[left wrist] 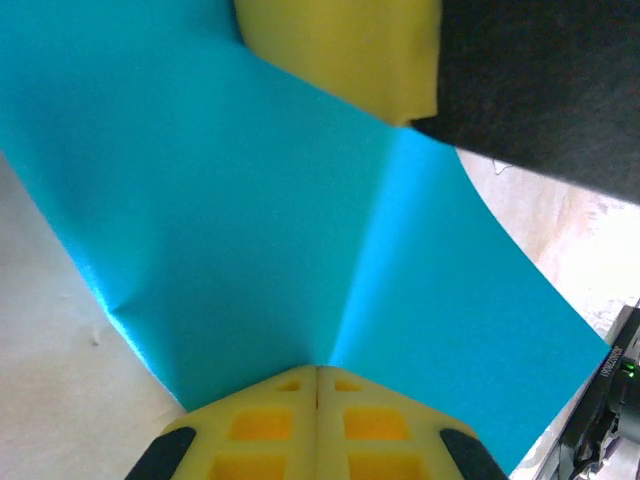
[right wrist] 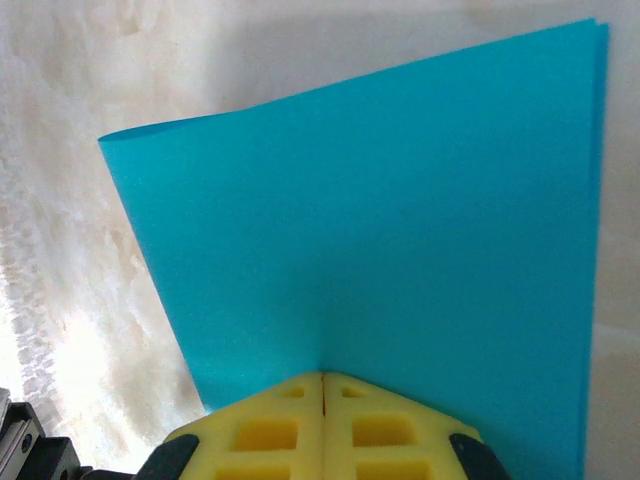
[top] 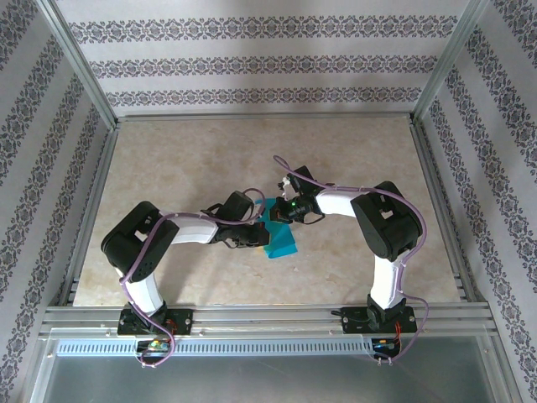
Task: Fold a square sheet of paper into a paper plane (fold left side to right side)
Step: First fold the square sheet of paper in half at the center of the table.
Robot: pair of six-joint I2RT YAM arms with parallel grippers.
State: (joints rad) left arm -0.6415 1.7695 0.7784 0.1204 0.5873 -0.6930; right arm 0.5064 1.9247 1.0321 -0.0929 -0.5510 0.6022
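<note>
Thin teal-blue square sheet of paper [top: 282,243], doubled over, mid-worktop [top: 193,151] between arms. Left tool [left wrist: 317,385] pressed together, pinching sheet edge; right tool [right wrist: 322,385] likewise pinching sheet. Step: left-to-right fold, probably. Next: align edges, lay flat, press crease.

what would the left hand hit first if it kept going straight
Shut on the paper, the left hand would likely meet the yellow finger of the right hand first; depth is unclear.

Paper [right wrist: 400,230] between right gripper [right wrist: 322,378] fingertips, spreading ahead and to their right; table [right wrist: 60,250] behind it. Same paper between left gripper [left wrist: 316,372] fingertips, spreading both ways; a right finger [left wrist: 340,50] on it, straight ahead.
</note>
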